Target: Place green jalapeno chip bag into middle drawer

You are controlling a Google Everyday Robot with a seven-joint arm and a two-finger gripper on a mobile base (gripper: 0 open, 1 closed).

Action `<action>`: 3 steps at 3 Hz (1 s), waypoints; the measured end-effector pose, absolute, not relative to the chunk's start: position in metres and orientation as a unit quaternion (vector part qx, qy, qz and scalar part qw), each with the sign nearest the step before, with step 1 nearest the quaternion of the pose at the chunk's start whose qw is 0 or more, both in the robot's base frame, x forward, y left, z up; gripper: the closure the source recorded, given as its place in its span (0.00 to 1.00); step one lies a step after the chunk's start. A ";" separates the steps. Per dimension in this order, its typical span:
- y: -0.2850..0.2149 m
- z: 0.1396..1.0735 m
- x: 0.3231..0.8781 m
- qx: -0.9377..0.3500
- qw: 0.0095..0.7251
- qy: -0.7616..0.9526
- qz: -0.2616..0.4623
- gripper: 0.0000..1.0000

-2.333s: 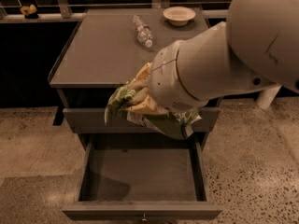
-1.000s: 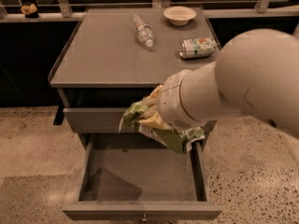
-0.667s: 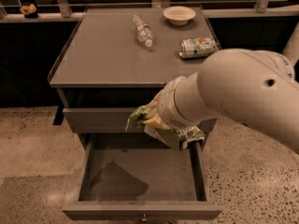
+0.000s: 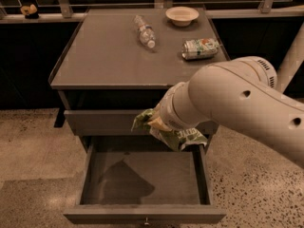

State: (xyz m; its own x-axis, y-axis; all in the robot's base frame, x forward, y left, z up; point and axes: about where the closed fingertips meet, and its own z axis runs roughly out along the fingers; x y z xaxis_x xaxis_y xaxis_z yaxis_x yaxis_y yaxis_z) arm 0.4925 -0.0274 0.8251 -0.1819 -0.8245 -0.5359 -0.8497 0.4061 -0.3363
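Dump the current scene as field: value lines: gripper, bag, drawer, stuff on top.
olive-green crinkly foil chip bag: held aloft, not yet in the drawer
gripper: at the arm's end, over the drawer's back edge, jaws closed on the bag
grey-brown middle drawer: pulled open, floor bare
cabinet top: clear plastic bottle lying down, silver-green drink can on its side, pale round bowl upright

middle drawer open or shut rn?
Open: the middle drawer is pulled out, bare floor showing. The gripper holds the green jalapeno chip bag above its back edge.
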 end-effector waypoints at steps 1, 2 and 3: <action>-0.027 0.825 0.492 -0.545 0.335 0.769 0.019 1.00; -0.031 0.799 0.489 -0.534 0.322 0.781 0.030 1.00; -0.034 0.761 0.486 -0.513 0.311 0.799 0.050 1.00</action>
State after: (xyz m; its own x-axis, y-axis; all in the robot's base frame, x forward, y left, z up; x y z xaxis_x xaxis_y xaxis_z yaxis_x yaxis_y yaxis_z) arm 0.4863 -0.0336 0.7610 -0.2807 -0.7879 -0.5482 -0.8503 0.4691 -0.2388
